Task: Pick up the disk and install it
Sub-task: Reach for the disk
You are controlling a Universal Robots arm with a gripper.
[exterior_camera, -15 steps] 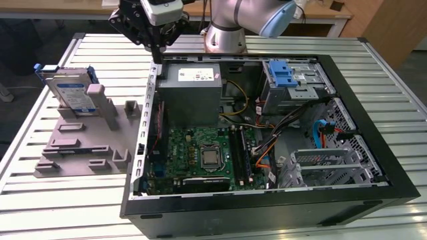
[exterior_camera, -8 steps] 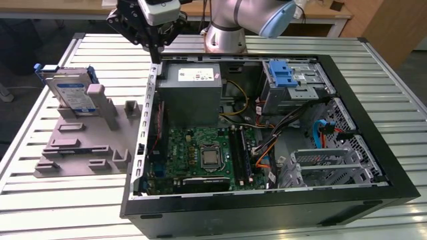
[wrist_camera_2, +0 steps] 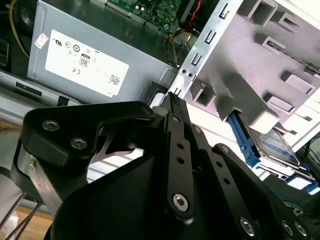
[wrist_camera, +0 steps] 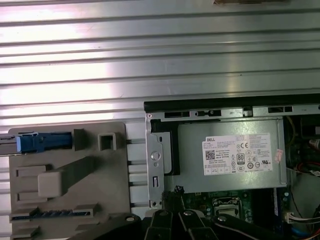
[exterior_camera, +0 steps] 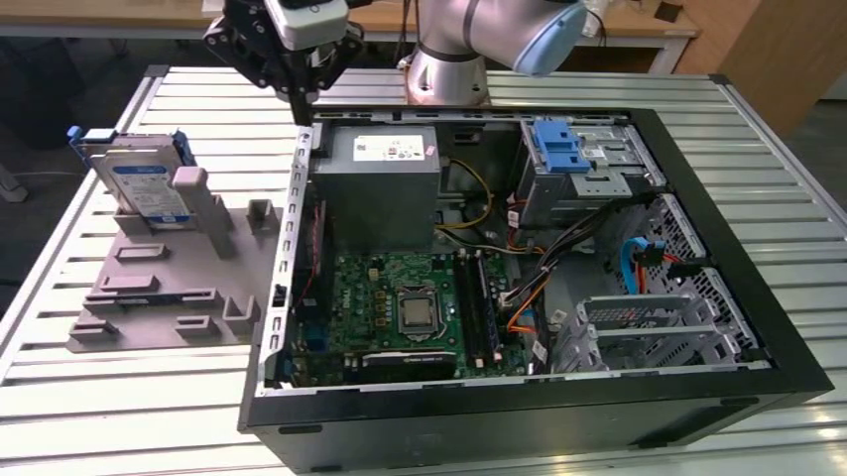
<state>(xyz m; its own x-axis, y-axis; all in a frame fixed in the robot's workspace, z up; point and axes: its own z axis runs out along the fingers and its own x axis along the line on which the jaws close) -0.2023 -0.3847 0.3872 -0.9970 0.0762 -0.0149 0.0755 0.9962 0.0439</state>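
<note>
Slatted table (exterior_camera: 741, 99); gripper (exterior_camera: 307, 99) above case corner (exterior_camera: 315, 124)

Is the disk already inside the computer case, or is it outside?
Outside. The disk stands on edge in the grey holder, at the exterior view's left of the open computer case.
</note>
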